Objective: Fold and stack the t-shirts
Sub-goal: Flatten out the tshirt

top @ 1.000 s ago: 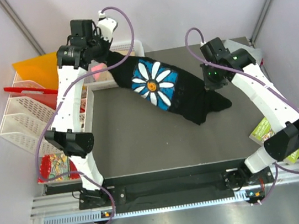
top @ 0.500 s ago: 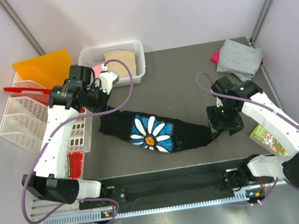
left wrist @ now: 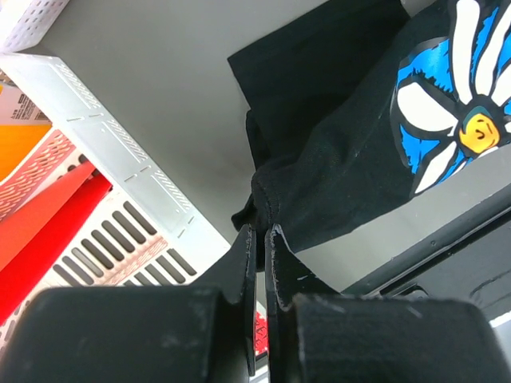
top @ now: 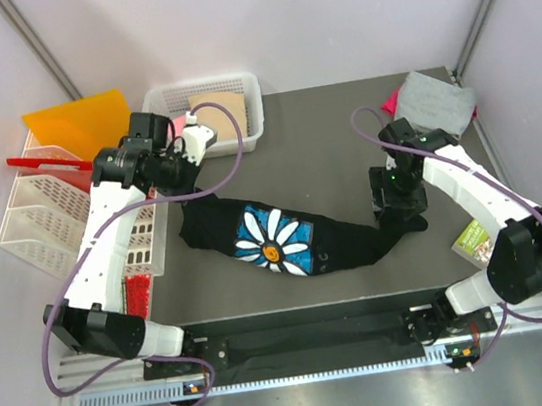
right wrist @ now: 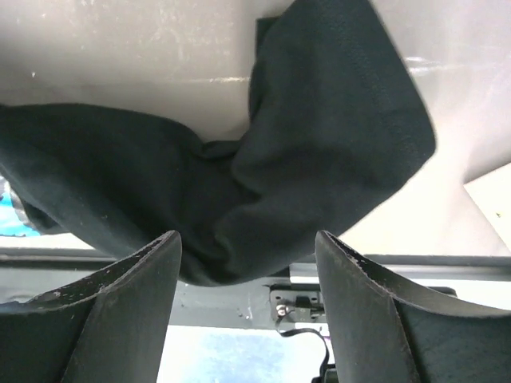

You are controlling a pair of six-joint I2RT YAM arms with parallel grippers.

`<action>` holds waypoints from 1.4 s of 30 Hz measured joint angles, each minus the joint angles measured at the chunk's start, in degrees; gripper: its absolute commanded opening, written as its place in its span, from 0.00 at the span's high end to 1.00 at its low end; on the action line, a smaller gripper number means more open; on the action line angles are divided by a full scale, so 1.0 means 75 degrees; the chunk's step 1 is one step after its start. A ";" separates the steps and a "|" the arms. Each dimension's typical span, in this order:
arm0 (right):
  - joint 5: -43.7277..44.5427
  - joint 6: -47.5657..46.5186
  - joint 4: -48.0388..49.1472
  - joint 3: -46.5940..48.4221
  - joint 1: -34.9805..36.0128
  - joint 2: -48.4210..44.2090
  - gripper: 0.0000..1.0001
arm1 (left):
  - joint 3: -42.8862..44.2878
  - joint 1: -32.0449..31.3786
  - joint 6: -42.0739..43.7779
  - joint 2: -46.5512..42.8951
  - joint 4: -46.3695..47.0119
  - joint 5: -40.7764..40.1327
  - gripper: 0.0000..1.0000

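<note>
The black t-shirt (top: 337,239) with a blue-and-white daisy print (top: 271,241) lies stretched across the front half of the table. My left gripper (top: 185,183) is shut on the shirt's left end, and the pinched cloth (left wrist: 319,175) bunches at the closed tips of that gripper (left wrist: 259,233). My right gripper (top: 399,207) hovers open just over the shirt's right end; black cloth (right wrist: 319,144) lies loose beyond the spread jaws of the gripper (right wrist: 247,243). A grey t-shirt (top: 436,104) rests on a pink one (top: 391,103) at the back right. A tan shirt (top: 217,105) sits in the basket.
A white basket (top: 251,115) stands at the back left beside an orange sheet (top: 78,119). White slotted racks (top: 31,221) with a red piece (top: 41,163) line the left side. Printed booklets lie at the right edge (top: 476,240) and front left (top: 138,294).
Both arms brought the black shirt down from the back toward the front of the table. The right gripper opened and let go of its end; the left stays clamped.
</note>
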 measured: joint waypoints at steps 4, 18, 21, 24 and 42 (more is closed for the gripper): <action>-0.0373 -0.0052 0.0093 -0.0169 0.0000 -0.0050 0.33 | 0.0009 0.0000 0.0006 0.0058 0.0003 -0.0058 1.00; -0.1498 -0.0085 0.0219 -0.0740 0.0000 -0.0332 1.00 | 0.0414 0.0023 0.0050 0.0816 0.0198 -0.0221 1.00; -0.1457 -0.0055 0.0192 -0.0536 -0.0017 -0.0041 1.00 | 0.0533 0.0026 0.0070 0.0918 0.0309 -0.0332 1.00; -0.1262 -0.0052 0.0149 0.0003 -0.0131 0.0221 1.00 | 0.0551 0.0041 0.0087 0.0973 0.0560 -0.0542 1.00; -0.0933 0.0172 0.0670 0.5155 -0.1460 0.2241 1.00 | 0.4788 0.0318 0.0388 0.3608 0.1929 -0.1935 1.00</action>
